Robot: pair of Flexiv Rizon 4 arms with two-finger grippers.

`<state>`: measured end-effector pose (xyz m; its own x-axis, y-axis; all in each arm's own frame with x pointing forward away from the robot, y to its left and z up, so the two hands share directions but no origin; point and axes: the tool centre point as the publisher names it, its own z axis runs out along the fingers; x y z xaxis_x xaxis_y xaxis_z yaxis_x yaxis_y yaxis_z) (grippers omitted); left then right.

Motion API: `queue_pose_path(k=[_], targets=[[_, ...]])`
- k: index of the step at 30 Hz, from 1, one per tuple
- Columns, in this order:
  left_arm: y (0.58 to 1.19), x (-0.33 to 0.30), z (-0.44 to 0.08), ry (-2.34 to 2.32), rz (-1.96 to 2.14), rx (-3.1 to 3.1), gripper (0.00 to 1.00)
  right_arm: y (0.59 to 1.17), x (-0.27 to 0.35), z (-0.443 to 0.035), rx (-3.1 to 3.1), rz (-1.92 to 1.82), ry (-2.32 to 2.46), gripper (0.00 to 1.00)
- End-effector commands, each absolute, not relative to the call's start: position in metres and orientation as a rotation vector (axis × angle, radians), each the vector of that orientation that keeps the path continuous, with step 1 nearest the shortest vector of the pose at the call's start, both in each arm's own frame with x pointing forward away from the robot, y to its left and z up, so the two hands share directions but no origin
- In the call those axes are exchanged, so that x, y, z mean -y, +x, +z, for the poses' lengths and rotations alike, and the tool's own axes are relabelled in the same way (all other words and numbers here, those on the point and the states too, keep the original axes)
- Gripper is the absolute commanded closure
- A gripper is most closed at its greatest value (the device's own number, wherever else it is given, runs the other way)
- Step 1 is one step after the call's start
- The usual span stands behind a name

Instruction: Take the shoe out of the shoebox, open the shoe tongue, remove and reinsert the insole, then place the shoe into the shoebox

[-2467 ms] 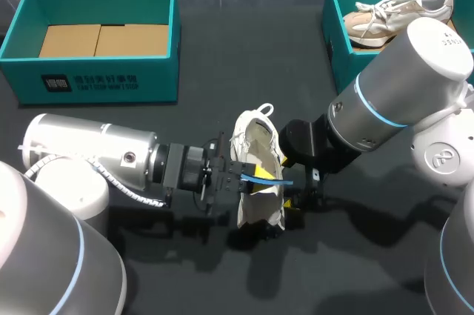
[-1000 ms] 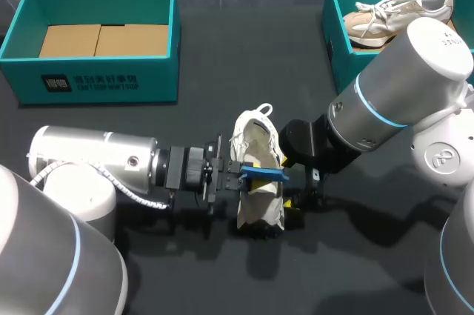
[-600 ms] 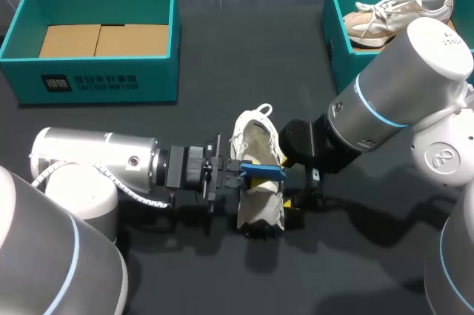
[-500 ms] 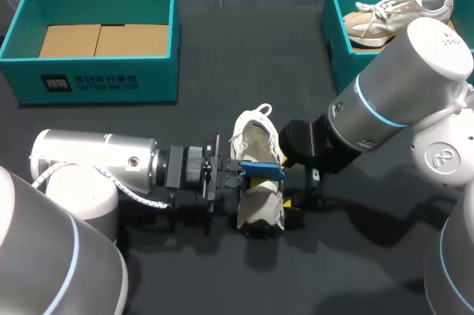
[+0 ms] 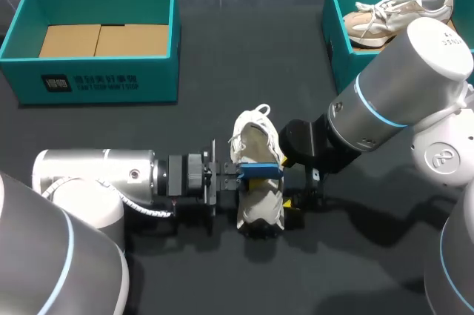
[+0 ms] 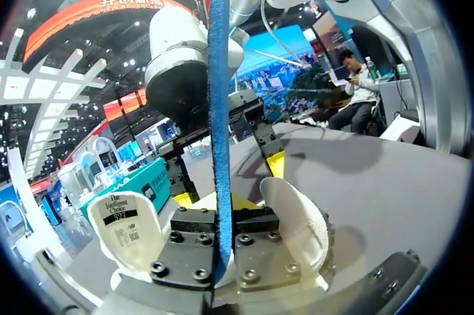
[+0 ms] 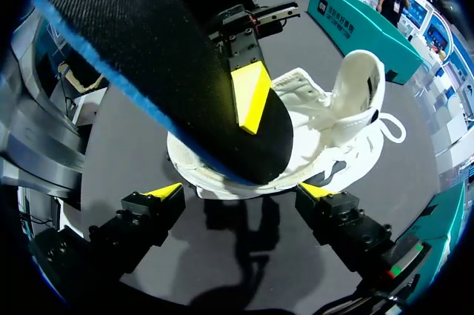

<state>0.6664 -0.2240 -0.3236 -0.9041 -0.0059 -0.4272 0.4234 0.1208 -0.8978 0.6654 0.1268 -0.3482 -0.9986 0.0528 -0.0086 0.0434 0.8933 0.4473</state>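
A white shoe [image 5: 258, 204] stands on the dark table at the middle, laces toward the far side. My left gripper [image 5: 238, 173] comes in from the left and is shut on the blue-edged insole [image 5: 260, 170], which lies across the shoe's opening. In the left wrist view the insole [image 6: 220, 100] stands edge-on between the fingers, above the shoe [image 6: 300, 227] and its labelled tongue [image 6: 124, 226]. My right gripper [image 7: 239, 192] is open. Its fingertips [image 7: 164, 193] both stand at the shoe's right side, under the black-topped insole [image 7: 167, 70].
A teal shoebox [image 5: 22, 37] lined with cardboard stands at the far left. A second teal box [image 5: 337, 37] at the far right holds a beige and white shoe [image 5: 392, 15]. My right arm's bulk [image 5: 392, 100] hangs over the table's right side.
My left arm's wrist has turned and come down. The insole has levelled across the shoe's opening. The right arm and the shoe have stayed put.
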Motion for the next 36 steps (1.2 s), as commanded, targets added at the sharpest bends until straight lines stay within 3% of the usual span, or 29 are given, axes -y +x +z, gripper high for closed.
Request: queue_pose_path(k=[1, 30, 36], targets=[[0.669, 0.228, -0.33, 0.395, -1.823, -2.083, 1.0, 0.664, -0.127, -0.35, -3.034, 0.718, 0.077, 0.0], [0.692, 0.225, -0.341, 0.339, -1.772, -2.206, 1.0, 0.664, -0.127, -0.35, -3.034, 0.718, 0.077, 0.0], [0.687, 0.227, -0.332, 0.361, -1.796, -2.183, 0.89, 0.664, -0.127, -0.35, -3.034, 0.718, 0.077, 0.0]])
